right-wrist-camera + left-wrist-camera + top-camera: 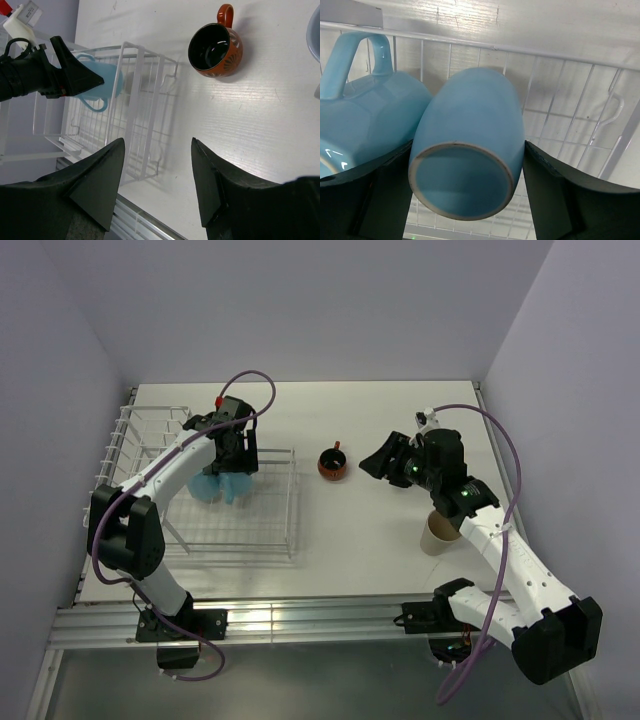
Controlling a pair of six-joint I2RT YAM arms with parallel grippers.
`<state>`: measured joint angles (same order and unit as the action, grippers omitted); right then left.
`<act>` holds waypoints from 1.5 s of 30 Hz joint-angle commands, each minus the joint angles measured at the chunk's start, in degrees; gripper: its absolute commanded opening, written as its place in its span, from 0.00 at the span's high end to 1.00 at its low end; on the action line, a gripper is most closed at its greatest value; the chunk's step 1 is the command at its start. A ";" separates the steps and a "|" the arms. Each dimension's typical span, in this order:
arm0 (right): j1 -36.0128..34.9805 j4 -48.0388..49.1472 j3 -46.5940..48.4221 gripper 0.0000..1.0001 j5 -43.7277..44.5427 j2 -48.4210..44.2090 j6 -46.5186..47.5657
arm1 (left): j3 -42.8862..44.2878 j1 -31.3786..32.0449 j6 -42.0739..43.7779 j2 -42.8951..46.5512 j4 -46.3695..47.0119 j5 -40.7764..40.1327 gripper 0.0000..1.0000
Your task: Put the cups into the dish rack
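Left gripper (232,462) is letting go of a light blue mug (470,150) in the dish rack (296,502). The mug's lying on its side, base facing the wrist, right beside a second blue mug (365,120). Right gripper (157,145) is hovering partly open right of the rack. The red-orange mug (216,50) is sitting between them, so that arm's looking nearer.

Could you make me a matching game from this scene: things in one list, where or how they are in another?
1 blue mug seen base-on
2 red-orange mug
3 cream mug
4 right gripper

A open, empty
B upright on the bare table
C being released by the left gripper in the dish rack
D partly hidden by the right arm

Pairs: 1-C, 2-B, 3-D, 4-A
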<state>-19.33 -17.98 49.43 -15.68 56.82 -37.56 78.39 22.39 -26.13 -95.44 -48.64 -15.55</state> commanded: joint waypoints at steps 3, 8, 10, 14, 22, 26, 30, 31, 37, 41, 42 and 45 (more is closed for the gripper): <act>0.17 2.07 0.49 0.36 0.57 -0.22 1.09 | 0.71 -0.07 0.82 3.15 2.85 -1.41 0.16; 0.17 2.07 0.49 0.36 0.57 -0.04 1.26 | 0.80 -0.07 0.73 3.68 2.94 -1.76 0.02; 0.17 1.98 0.58 0.36 0.57 -0.13 1.17 | 0.63 0.02 0.82 4.03 3.29 -1.76 0.01; 0.17 1.63 0.76 0.36 0.83 -0.13 1.35 | 0.98 0.11 0.64 4.56 2.94 -2.29 0.01; 0.17 0.93 1.19 0.36 2.05 -0.04 1.79 | 1.94 0.55 0.73 5.88 2.85 -2.55 0.01; 0.17 -0.82 2.07 0.36 4.60 0.14 2.67 | 3.61 1.16 0.99 6.58 2.33 -2.82 0.01; 0.17 -3.64 3.65 0.36 8.73 0.31 3.90 | 6.68 1.69 1.52 7.72 0.92 -4.04 0.01; 0.17 -4.34 4.70 0.36 9.78 0.49 4.51 | 7.21 1.69 1.61 7.90 0.22 -4.57 0.01; 0.17 -10.75 8.57 0.36 18.84 1.54 6.71 | 10.99 2.48 1.87 10.18 -1.80 -6.07 0.01; 0.09 -15.76 9.19 0.37 23.32 -0.82 6.71 | 12.22 5.02 1.70 13.08 -2.33 -6.77 0.01; 0.08 -16.82 9.11 0.37 25.85 -1.53 6.62 | 12.83 5.46 1.70 13.52 -2.59 -6.95 0.01; 0.08 -19.98 7.79 0.37 27.63 -3.81 6.53 | 13.45 6.70 1.61 15.19 -2.60 -6.25 0.01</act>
<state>-19.33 -33.28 56.05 6.02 56.01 -31.90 89.14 27.92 -25.10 -83.24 -50.70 -20.91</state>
